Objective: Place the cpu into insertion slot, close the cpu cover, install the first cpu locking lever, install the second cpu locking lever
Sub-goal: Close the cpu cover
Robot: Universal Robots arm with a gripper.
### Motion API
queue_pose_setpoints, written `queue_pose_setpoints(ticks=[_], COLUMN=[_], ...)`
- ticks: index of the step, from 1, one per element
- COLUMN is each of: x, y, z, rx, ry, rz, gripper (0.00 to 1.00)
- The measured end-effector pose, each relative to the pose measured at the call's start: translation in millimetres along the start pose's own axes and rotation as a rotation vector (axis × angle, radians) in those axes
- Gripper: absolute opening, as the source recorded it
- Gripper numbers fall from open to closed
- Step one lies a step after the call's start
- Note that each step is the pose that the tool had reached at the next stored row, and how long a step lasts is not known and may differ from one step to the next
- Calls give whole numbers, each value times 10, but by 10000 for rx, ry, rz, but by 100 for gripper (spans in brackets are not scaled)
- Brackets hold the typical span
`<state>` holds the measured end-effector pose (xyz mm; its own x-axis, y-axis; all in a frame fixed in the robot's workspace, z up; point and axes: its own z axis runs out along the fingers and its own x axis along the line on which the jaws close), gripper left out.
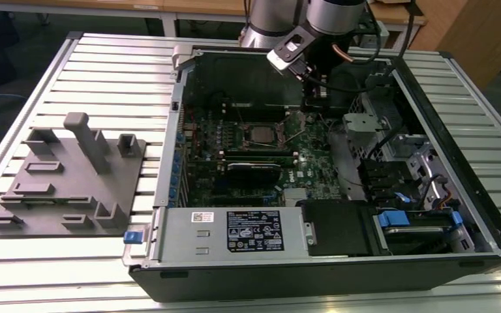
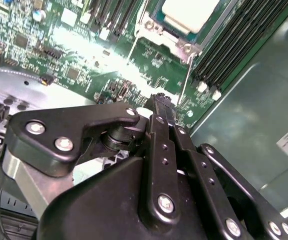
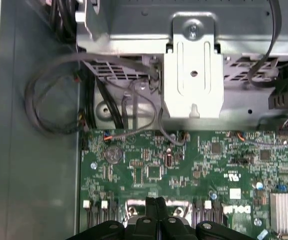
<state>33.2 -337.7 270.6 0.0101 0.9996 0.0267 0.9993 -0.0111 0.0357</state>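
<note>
Open computer case (image 1: 320, 277) on a slatted table (image 1: 102, 59)
In the exterior view we find a grey fixture block (image 1: 68, 195) at the case's nine o'clock, a black-labelled power supply box (image 1: 233, 231) at six o'clock inside it, a blue tab (image 1: 132, 237) just beside.

Second wrist view: the cpu (image 2: 190, 12) and the cpu cover (image 2: 168, 42) around it are cut off by the picture's edge; the gripper (image 2: 162, 101) hides the green board (image 2: 83, 55) behind its links. First wrist view: the gripper is cropped at the picture's edge. Exterior view: the insertion slot (image 1: 263, 132) is too small to tell how its cover lies; the arm (image 1: 320, 16) is cut off above
</note>
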Motion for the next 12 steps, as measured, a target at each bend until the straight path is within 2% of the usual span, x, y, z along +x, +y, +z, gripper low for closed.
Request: queue_pose_setpoints(ticks=[6, 12], x=[5, 5], y=[103, 125], z=[7, 8], rx=[0, 0], ry=[-1, -1], rz=[-1, 1], gripper=[11, 11])
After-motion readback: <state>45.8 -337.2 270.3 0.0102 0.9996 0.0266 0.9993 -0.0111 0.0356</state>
